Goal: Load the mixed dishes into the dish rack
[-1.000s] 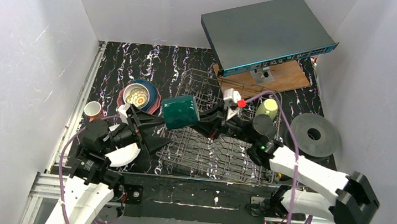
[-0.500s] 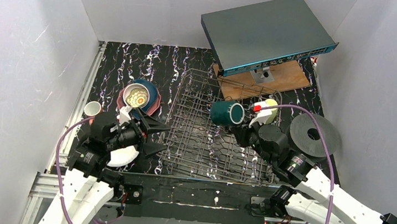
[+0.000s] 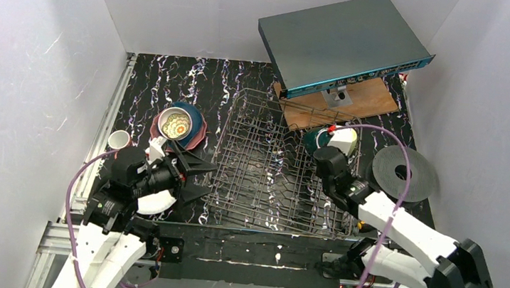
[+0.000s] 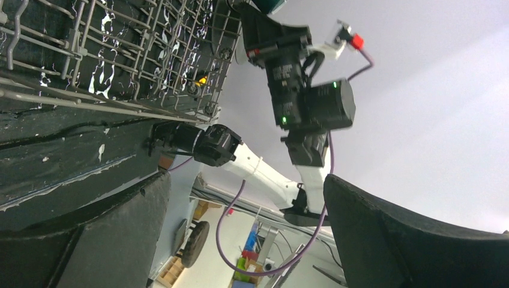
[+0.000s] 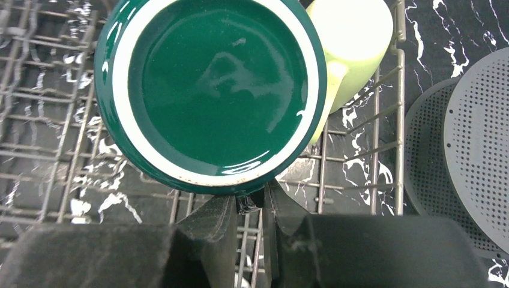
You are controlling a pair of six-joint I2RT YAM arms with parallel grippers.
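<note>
Left gripper (image 3: 212, 177): jaws wide apart, nothing between them, touching nothing. It points right, with its tips just beside the left edge of the dish rack (image 3: 256, 173). The left wrist view shows part of the rack, the table edge, the other arm and the room beyond through the gap.

Right gripper (image 5: 249, 207): fingers (image 5: 217, 221) almost together, pinched on a narrow teal bit at the lower edge of the dark teal mug (image 5: 210, 90). The mug sits over the rack's far-right corner, its round glazed face with a pale ring turned to the wrist camera. Can't tell if it rests on the wires. The light green mug (image 5: 354, 42) is right against it on the right, inside the rack's right rail.

Edges and room, left to right:
- The salmon-pink mug (image 3: 119, 140) is by the left wall. The white bowl (image 3: 158, 202) is partly under the left arm.
- The plate stack (image 3: 195, 118) is just left of the rack's far-left corner, near the left gripper.
- Rack left and centre show bare wire.
- The black disc (image 3: 406, 174) is just outside the right rail, close to the right wrist.
- The grey box (image 3: 341, 42) on the wooden board (image 3: 364, 98) hangs over the rack's far-right end, above both mugs.
</note>
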